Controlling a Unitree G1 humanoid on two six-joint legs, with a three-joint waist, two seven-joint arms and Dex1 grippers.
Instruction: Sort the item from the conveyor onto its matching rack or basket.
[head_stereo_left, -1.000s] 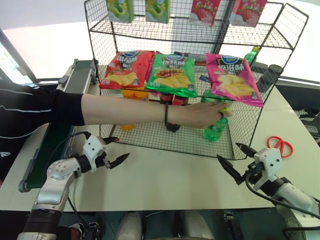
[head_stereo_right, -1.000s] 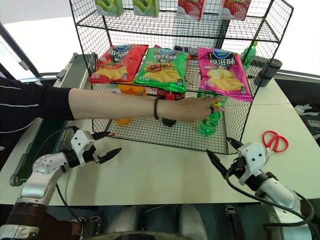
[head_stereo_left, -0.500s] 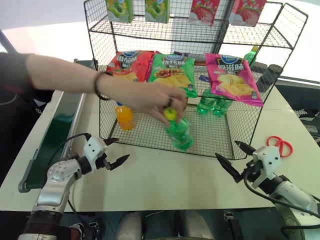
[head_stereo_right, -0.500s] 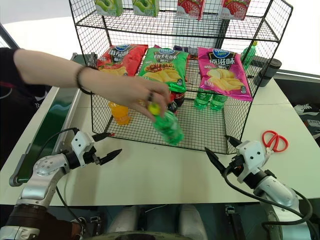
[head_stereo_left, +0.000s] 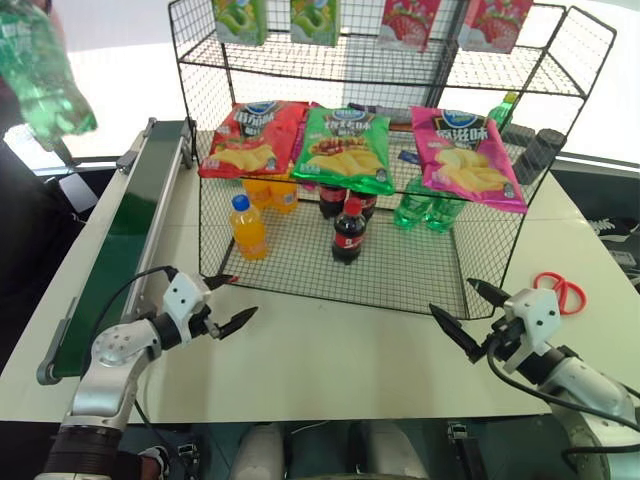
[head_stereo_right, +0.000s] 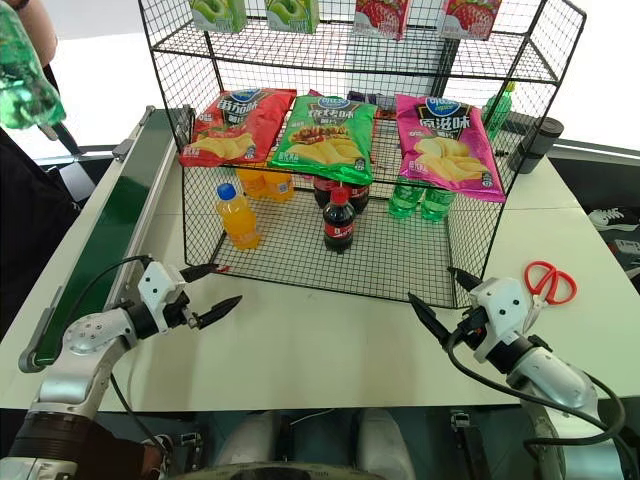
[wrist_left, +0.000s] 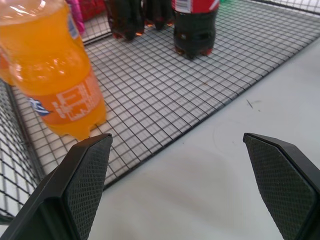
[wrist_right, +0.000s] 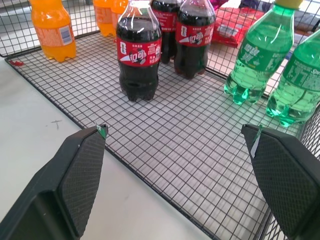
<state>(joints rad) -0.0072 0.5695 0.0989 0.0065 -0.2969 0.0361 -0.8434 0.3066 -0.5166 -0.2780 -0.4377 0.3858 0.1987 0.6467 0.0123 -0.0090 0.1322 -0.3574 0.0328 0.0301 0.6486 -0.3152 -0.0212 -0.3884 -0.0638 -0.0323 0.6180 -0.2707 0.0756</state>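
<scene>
Left eye view puts the small translucent green plastic soda bottle (head_stereo_left: 45, 75) at the ten o'clock corner, held up in the air in a person's hand, above the far end of the long dark green conveyor belt (head_stereo_left: 125, 240) with grey rails. At twelve o'clock stands the large black wire-mesh rack (head_stereo_left: 400, 70) on the white counter (head_stereo_left: 330, 350); its bottom tier carries an orange drink bottle (head_stereo_left: 247, 228), a dark cola bottle with red cap (head_stereo_left: 347, 232) and more green bottles (wrist_right: 260, 55). Chip bags (head_stereo_left: 347, 148) lie on the middle tier. Left tool (head_stereo_left: 226, 301) and right tool (head_stereo_left: 463, 311) both hang spread wide and empty above the counter. Red-handled scissors (head_stereo_left: 560, 290) lie at three o'clock.
</scene>
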